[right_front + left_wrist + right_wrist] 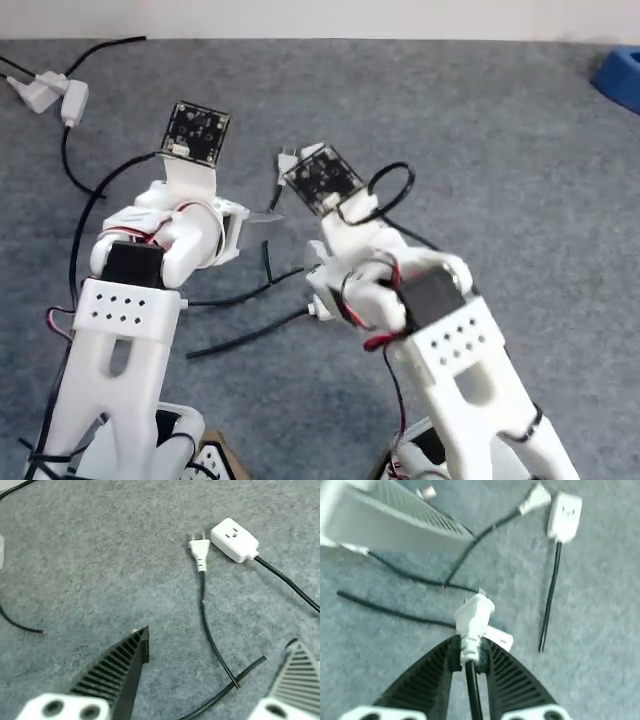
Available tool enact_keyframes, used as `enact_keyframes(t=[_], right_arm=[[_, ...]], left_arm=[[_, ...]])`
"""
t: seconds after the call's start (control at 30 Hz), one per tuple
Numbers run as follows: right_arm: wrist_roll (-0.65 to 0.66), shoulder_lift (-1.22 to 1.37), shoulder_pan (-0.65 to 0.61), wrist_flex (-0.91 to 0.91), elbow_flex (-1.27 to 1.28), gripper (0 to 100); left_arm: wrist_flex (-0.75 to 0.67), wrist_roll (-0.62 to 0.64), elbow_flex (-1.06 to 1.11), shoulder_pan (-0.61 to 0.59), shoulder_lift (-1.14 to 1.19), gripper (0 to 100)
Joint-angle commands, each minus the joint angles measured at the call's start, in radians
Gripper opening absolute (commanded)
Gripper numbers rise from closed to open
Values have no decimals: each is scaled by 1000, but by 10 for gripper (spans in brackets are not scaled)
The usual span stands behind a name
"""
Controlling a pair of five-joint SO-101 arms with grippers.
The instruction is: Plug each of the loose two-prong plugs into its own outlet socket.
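One plug held, one loose.
Left gripper (220,636) gapes wide, empty; a loose plug (199,552) lies just beside its socket (234,540); right gripper (471,647) pinches a second plug (475,614) by its tail, so pushing could twist it.

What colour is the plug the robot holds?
The plug is white; right wrist view shows it best.

The plug (475,615) and socket (564,516) are smooth white plastic, the jaws ribbed matt black plastic, the surface (600,605) rough grey cloth.
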Motion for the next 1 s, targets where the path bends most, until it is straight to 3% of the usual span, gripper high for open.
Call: enact_keyframes(t=[0.0,0.1,0.23,0.57,0.97], right_arm=[[-5,102,27,122,-157,6],[5,206,27,237,-257,6],[138,308,27,326,-292,6],[500,449,128,328,-325,6],[566,667,148,417,-487,6]], left_arm=[[-25,-5,27,-45,2,399],[-80,-6,113,-64,2,399],[-181,-6,252,-84,1,399],[-215,-6,348,-131,-2,399],[-282,-6,394,-130,1,399]])
